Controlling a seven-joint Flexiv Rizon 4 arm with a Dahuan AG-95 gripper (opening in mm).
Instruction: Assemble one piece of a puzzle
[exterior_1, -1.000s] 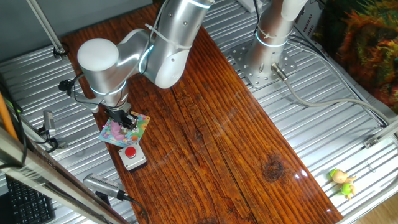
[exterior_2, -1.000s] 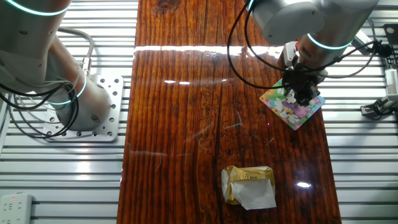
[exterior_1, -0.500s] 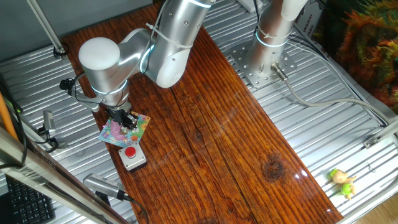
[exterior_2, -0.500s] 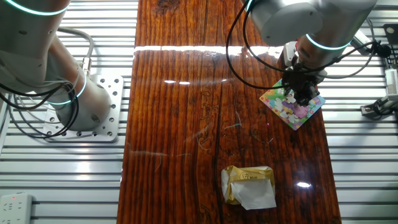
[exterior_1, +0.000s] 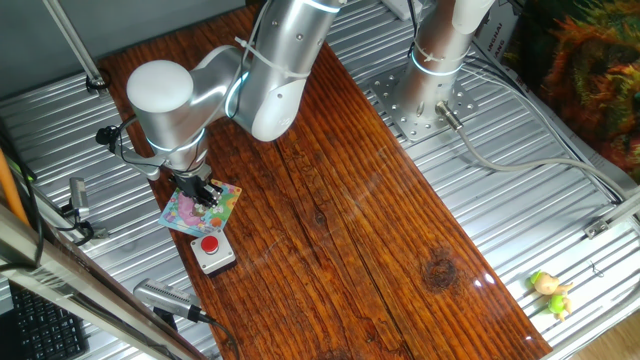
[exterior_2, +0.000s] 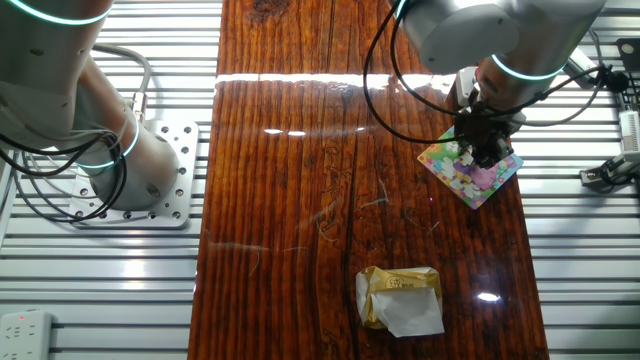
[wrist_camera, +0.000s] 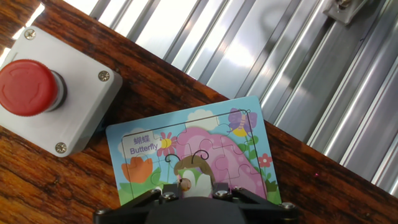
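Lying under end effector (exterior_1: 205, 194): puzzle (exterior_1: 192, 214).

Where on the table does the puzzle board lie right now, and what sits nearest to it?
The puzzle lies flat near the wooden table's edge in one fixed view, under the gripper, with the grey box with the red button beside it.

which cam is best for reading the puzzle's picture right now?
Hand view: the puzzle fills the lower frame, the word Butterfly and the piece outlines legible; the gripper hides its bottom edge. Both fixed views show it small, near the table's edge, partly under the gripper, the picture only blotches of colour.
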